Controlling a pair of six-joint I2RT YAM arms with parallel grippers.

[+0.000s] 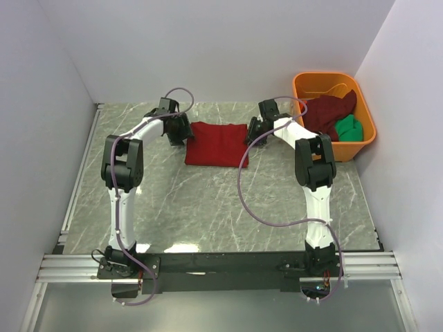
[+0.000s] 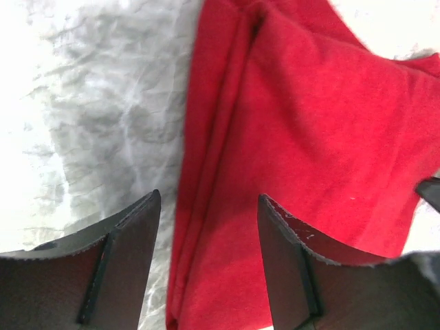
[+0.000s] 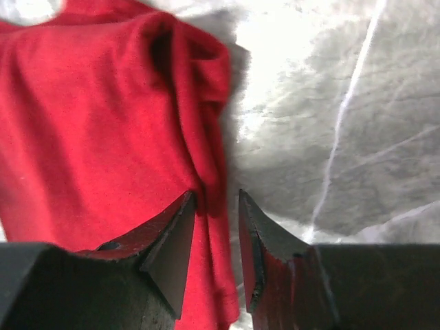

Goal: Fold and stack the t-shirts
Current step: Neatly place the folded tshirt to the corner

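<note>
On the desk (image 1: 208,214), the folded red shirt (image 1: 216,144) lies between my arms, its long axis running from one to the other. My left tool (image 2: 210,199) stands apart astride its left edge. My right tool (image 3: 215,196) sits nearly together around the right edge; I cannot tell whether it is pinching.

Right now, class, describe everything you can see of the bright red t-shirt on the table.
The red t-shirt is soft, plain cloth, folded into a rough rectangle and lying flat on the marble-patterned table. Layered folds show along both short sides. The left gripper straddles its left edge with jaws open. The right gripper has the right edge between nearly closed jaws, but a firm pinch cannot be confirmed.
</note>
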